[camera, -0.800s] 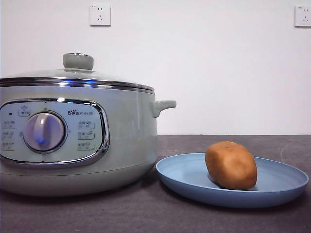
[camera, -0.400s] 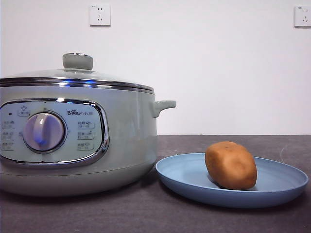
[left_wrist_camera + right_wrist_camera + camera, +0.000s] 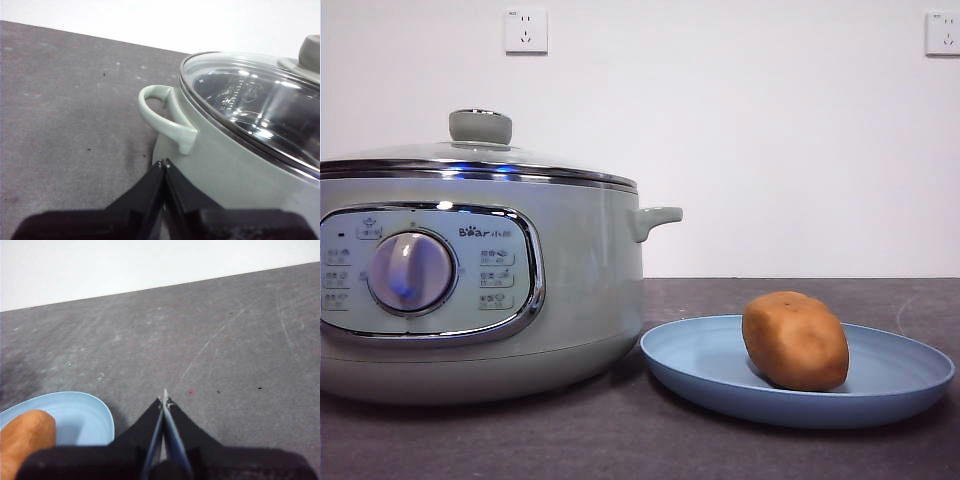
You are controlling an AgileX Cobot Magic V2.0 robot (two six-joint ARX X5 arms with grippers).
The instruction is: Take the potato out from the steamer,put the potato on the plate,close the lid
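The potato [image 3: 795,340] is lying on the plate [image 3: 910,385], just beside the steamer [image 3: 580,300], whose lid [image 3: 470,155] is sitting closed on top. The left gripper [image 3: 163,164] is hanging with jaws pressed together, empty, just short of the steamer's side handle [image 3: 162,117]. The right gripper [image 3: 164,399] is resting closed over bare table [image 3: 225,340], the plate off to one side of its jaws.
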